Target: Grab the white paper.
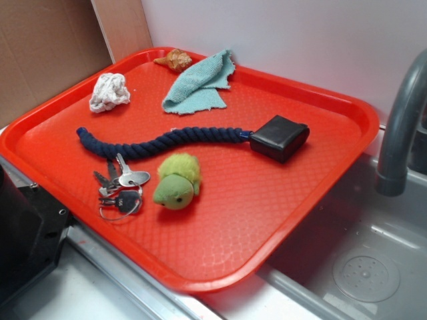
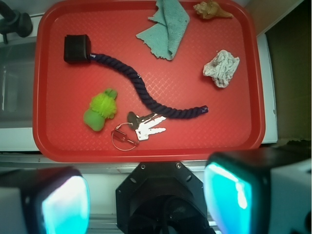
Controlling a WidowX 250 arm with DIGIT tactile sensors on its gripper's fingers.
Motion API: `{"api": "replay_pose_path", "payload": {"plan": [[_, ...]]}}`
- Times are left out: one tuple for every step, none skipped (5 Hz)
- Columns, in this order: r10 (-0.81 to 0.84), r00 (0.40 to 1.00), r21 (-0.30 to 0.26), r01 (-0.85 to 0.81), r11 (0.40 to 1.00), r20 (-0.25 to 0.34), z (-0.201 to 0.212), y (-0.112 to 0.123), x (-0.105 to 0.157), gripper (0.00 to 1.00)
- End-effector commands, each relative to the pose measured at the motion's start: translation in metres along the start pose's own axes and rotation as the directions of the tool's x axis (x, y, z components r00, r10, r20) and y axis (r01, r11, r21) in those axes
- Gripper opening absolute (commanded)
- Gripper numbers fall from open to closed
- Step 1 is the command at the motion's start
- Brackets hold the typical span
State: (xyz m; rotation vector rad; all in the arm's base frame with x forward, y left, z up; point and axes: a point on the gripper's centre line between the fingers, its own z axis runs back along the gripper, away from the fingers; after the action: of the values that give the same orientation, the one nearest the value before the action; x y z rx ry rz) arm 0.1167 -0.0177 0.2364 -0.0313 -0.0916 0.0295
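While the gripper (image 2: 146, 202) is held high over the red tray's (image 2: 48, 73) near edge, its fingers (image 2: 229, 195) are seen spread wide apart, nothing between them. Crumpled white paper (image 1: 109, 92) is spotted near one side of the tray, just beyond the navy rope's (image 1: 160, 141) end.

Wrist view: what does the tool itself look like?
The tool shows two blocky, blurred fingers at the frame's bottom corners, grey-white outside with glowing teal inner faces. Between them sits a black angular mount with small screws. No cables or markings visible.
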Motion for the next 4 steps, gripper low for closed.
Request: {"api": "replay_pose_path", "payload": {"plan": [[0.000, 1.000, 0.000, 0.000, 1.000, 0.000, 0.000, 0.000, 0.000, 1.00], [0.185, 0.983, 0.038, -0.185, 0.982, -0.004, -0.035, 0.035, 0.030, 1.00], [0.355, 0.934, 0.097, -0.356, 0.929, 0.034, -0.058, 0.068, 0.063, 1.00], [0.560, 0.816, 0.138, -0.577, 0.805, 0.145, -0.074, 0.095, 0.071, 1.00]]}}
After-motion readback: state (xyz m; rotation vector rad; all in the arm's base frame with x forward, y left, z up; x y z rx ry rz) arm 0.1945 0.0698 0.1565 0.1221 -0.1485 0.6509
